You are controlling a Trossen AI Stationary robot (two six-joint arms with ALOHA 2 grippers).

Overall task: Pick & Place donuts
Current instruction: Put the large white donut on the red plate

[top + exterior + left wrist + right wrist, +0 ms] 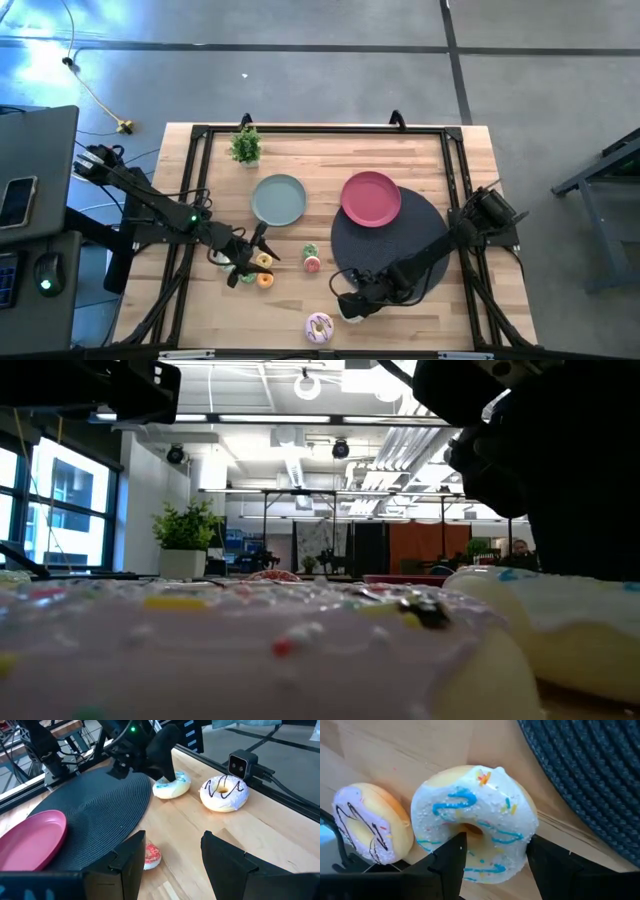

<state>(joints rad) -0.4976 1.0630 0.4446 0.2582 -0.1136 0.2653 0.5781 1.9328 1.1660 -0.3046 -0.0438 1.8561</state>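
A: The grey concrete floor is surrounding a pale wooden table (330,160) in the high view. Are any donuts sitting on the plates?

B: None that I can see. The round grey-green plate (278,199) and the round pink plate (371,198), the latter overlapping the round dark woven mat (400,245), both look bare. The left gripper (252,262) is hovering on the near side of the grey-green plate, over a cluster of tiny donuts (262,270); two more tiny ones (311,258) are lying between that cluster and the mat. The right gripper (350,306) is working at the mat's near edge, and the large donut with pale pink icing and dark drizzle (319,326) is lying just beyond it.

A: And the low view?

B: An office ceiling is showing behind; the pink-iced donut is filling the foreground, with the large white-iced donut with blue squiggles (560,630) beside it.

A: The left wrist view?

B: Its fingers are spread apart, holding nothing. A tiny pink donut (151,856) is lying just off the mat's edge.

A: The right wrist view?

B: The fingers are straddling the white-iced donut beside the mat, with a gap showing, so not yet clamped. I judge the task as barely begun.
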